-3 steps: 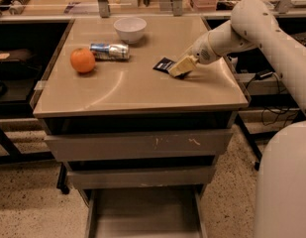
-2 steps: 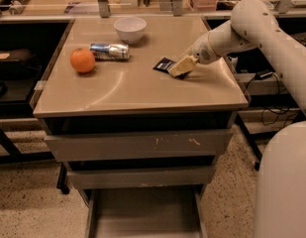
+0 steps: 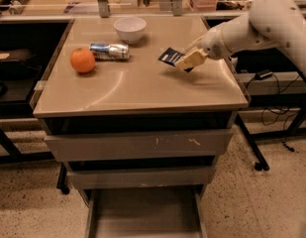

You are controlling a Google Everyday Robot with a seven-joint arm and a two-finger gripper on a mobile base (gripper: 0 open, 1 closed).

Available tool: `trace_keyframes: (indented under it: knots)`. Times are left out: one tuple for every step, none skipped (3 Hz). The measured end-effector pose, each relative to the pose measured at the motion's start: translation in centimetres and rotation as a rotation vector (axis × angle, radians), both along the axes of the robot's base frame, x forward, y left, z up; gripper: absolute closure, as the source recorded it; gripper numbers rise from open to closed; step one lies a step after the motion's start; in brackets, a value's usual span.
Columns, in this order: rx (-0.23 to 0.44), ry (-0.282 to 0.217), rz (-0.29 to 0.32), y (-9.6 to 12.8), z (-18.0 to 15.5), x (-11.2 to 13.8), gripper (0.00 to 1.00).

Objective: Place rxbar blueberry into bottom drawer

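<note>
The rxbar blueberry (image 3: 169, 57), a thin dark navy wrapper, is held tilted a little above the tabletop (image 3: 142, 90) at its right side, with a shadow under it. My gripper (image 3: 188, 61) reaches in from the right and is shut on the bar's right end. The bottom drawer (image 3: 142, 217) stands pulled open at the foot of the cabinet, its flat grey floor bare, well below and to the left of the gripper.
An orange (image 3: 82, 60) and a silver-blue can (image 3: 109, 51) lie at the table's left. A white bowl (image 3: 130, 29) stands at the back. Two shut drawers (image 3: 137, 145) sit above the open one. Dark shelving flanks the cabinet.
The gripper has lifted the bar slightly up off the tabletop and to the right. Nothing else has moved.
</note>
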State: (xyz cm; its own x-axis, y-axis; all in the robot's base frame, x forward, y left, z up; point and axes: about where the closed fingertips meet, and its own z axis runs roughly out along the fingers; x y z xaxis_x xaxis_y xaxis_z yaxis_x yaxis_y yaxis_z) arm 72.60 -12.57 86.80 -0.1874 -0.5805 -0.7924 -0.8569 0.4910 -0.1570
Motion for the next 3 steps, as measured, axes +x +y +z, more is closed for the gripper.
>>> trace_keyframes:
  knots:
    - [0.036,-0.116,-0.037,-1.9,3.7,-5.0,1.00]
    - [0.046,-0.118,-0.079,-4.5,1.6,-10.0,1.00]
    - [0.050,-0.058,-0.127,-7.0,-2.9,-14.6,1.00]
